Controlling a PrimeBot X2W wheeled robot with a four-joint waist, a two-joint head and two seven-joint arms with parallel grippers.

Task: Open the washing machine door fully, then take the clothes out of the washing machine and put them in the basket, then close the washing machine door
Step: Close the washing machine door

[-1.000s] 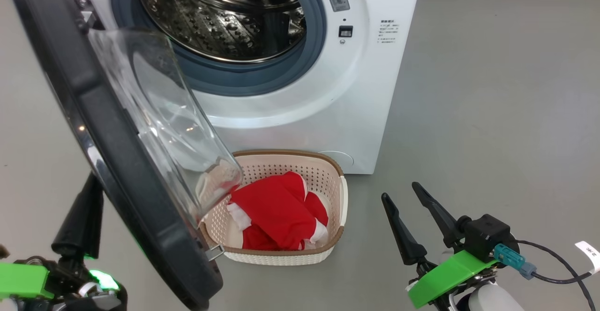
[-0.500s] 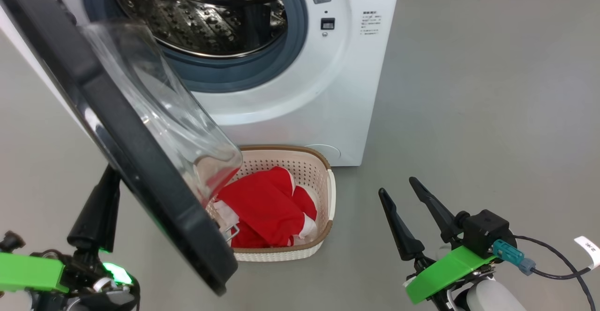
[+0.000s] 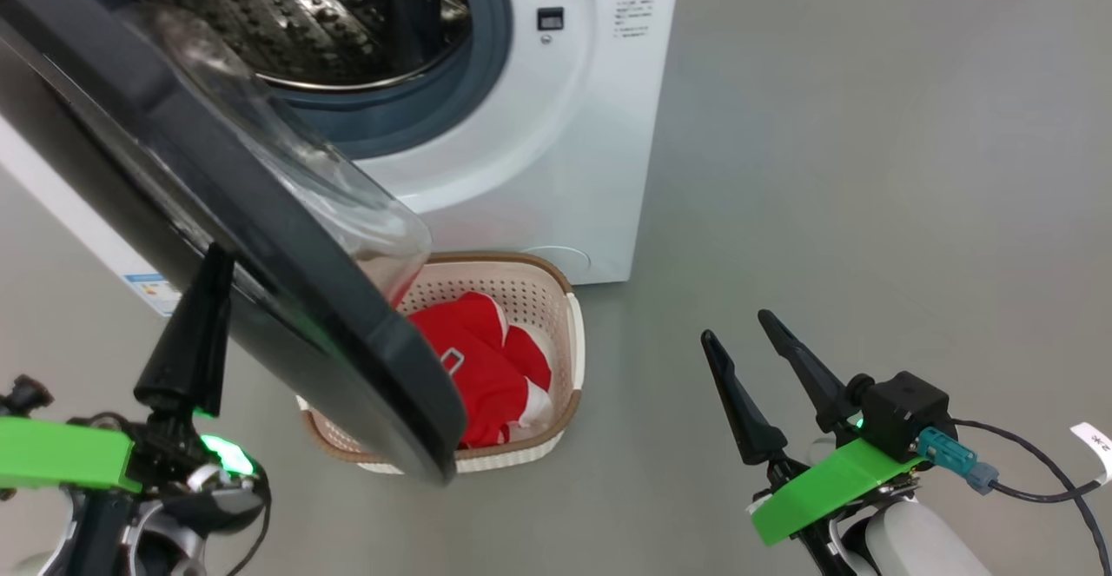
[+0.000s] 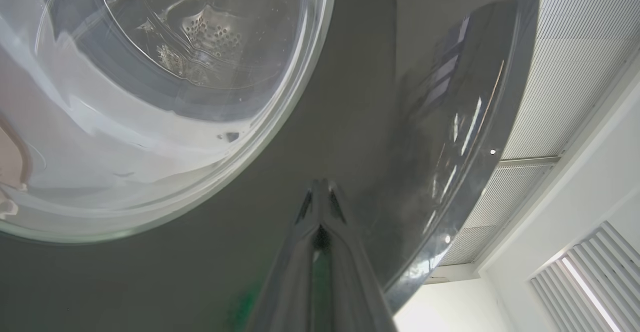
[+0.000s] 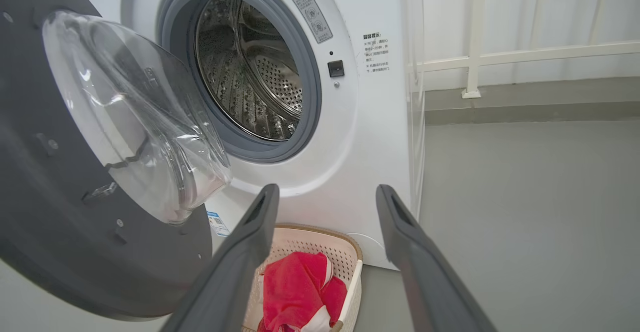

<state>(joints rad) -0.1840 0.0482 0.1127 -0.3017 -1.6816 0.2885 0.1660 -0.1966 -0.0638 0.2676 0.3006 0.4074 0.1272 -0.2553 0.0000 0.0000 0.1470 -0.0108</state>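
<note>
Touching washing machine door (image 4: pixel 360 96), left claw (image 4: pixel 320 192) pinched closed.

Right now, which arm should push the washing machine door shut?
Left. The shut left gripper sits against the outside of the washing machine door, ready to push. The right gripper hangs open over the floor, away from the door.

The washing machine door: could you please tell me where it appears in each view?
Head view: the washing machine door slants across the left, top corner to lower centre.
Left wrist view: close up, across most of the picture.
Right wrist view: left side, swung open.
Shared landmark: the steel drum.
</note>
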